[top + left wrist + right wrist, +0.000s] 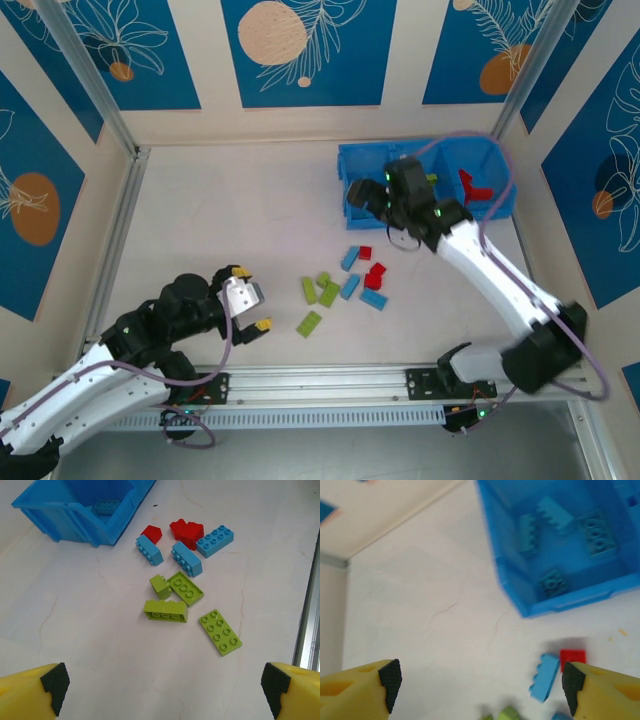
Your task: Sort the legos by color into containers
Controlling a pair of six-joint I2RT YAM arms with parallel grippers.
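The right gripper (pixel 480 680) hangs released, its black-padded yellow fingers (pixel 390 682) spread wide with nothing between them. Seen from above, it (pixel 372 198) is over the left end of the blue bin (pixel 345 160). Its own camera looks into that left compartment (pixel 560 605), where four light blue bricks (pixel 552 582) lie on the floor. Just outside the wall, a loose light blue brick (pixel 545 675) lies beside a red brick (pixel 572 657).

The top view adds the rest of the bin: a red piece (pixel 475 188) in the right compartment and a lime green piece (pixel 430 180) in the middle one, partly behind the arm.

The left gripper (pixel 165 685) is also spread wide and empty, well above the near left of the table (pixel 230 200). Its camera gives the loose legos sharply: four lime green bricks (pixel 220 632) nearest, then three light blue ones (pixel 187 559), with red ones (pixel 187 531) beyond, all near the bin's front wall. Any lettering on the studs is too small to read.
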